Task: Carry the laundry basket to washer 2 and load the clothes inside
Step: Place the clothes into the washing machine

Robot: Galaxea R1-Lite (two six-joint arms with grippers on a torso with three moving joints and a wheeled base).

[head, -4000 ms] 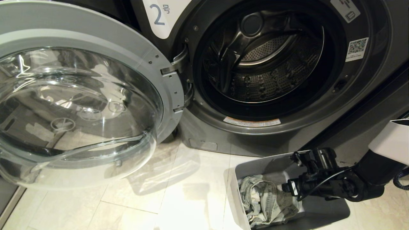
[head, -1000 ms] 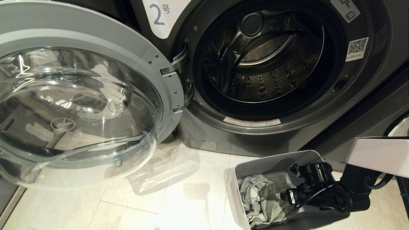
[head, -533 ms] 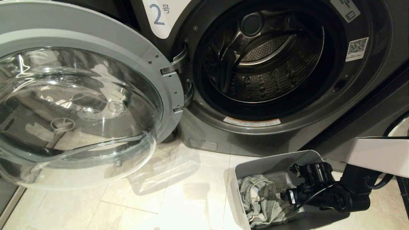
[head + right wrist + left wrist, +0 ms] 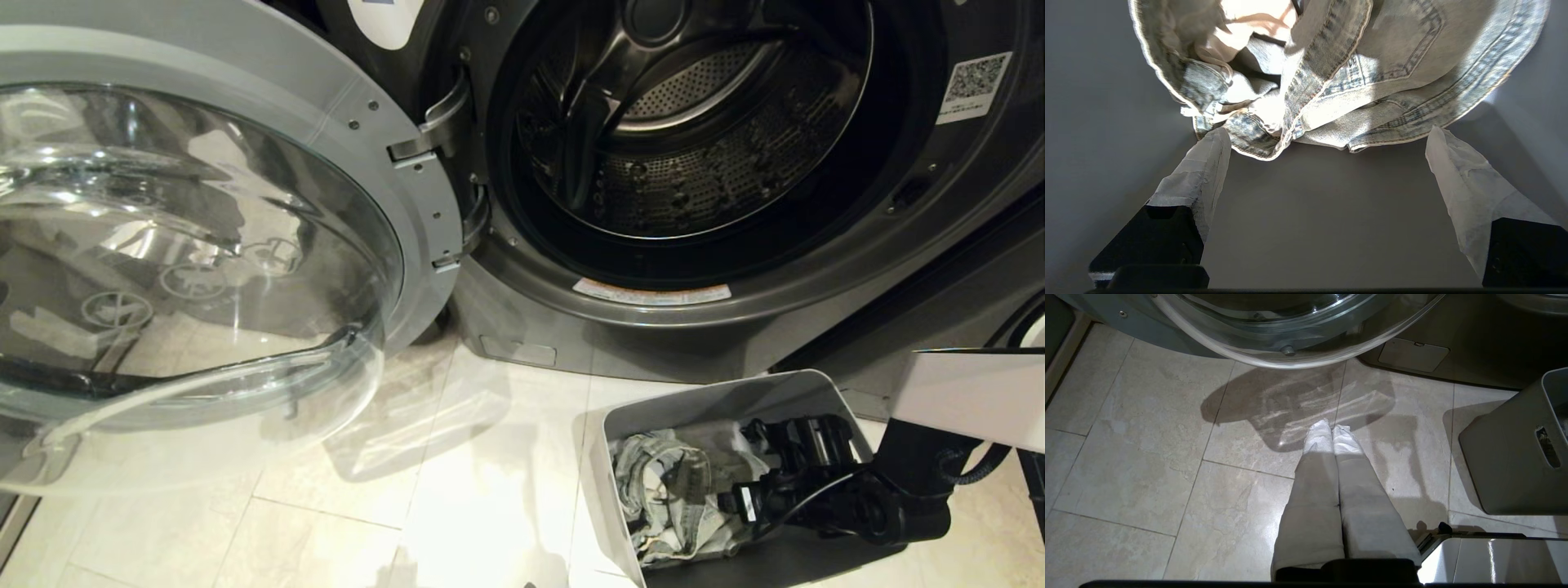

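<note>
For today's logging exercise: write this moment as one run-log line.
right gripper: jaws open, in laundry basket beside clothes | left gripper: shut, above floor | washer 2: door open, drum empty

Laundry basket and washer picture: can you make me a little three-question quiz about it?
1. True or false: the door of the washer stands open.
2. Where are the denim clothes now? A) in the drum B) in the laundry basket C) on the floor tiles
3. Fill in: the right gripper is inside the basket with its fingers ____, not yet closed on the clothes.

Key: 1 true. 2 B. 3 open. The drum looks empty, and the left gripper is shut, over bare floor.
</note>
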